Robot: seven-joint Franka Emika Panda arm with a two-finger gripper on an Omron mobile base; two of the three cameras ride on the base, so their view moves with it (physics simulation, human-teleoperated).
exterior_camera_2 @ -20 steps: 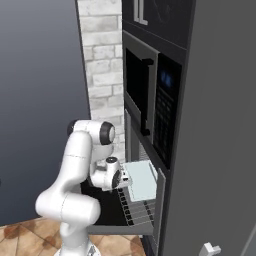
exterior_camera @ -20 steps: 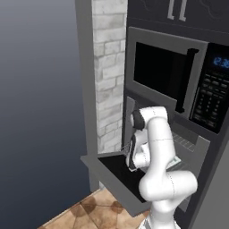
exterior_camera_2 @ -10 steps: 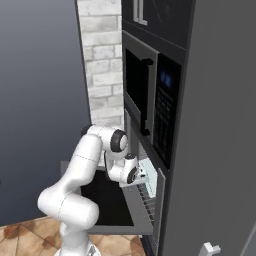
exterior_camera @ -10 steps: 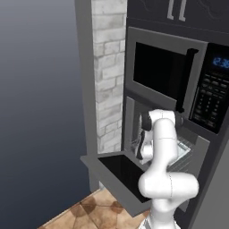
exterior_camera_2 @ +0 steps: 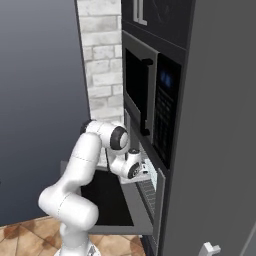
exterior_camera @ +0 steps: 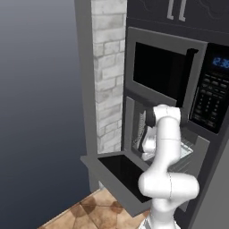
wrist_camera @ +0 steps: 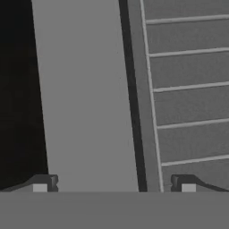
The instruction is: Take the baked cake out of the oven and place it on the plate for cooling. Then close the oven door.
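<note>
Over the last second: arm swung from above the dropped oven door [exterior_camera: 118, 172] into the oven [exterior_camera_2: 148, 182] cavity. Wrist was out over the door panel, now tucked under the microwave [exterior_camera: 179, 85] at the mouth of the opening. Base cameras unchanged, but the oven rack, with the pale flat object on it, also slid back in.

Gripper [wrist_camera: 114, 183] spread wide, nothing between the fingers [wrist_camera: 41, 184]. Went the last bit wider during the reach, now at full spread.

Hand view looks down past the tips: wire rack [wrist_camera: 188, 85] bars on one side, a plain grey band beside it, dark region on the far side. Cannot tell whether the band is the door's edge or the oven floor.

Cake: not identifiable. Pale object next to the wrist inside the cavity in the right base view, too small and blocked to name. Plate likewise unlocated.

Reading: rack just pushed back in, ahead of closing the door. Door fully down, glass panel facing up, closing step not yet started. Likely next need: back the arm out and close the door, minding rack bars and cavity walls.
</note>
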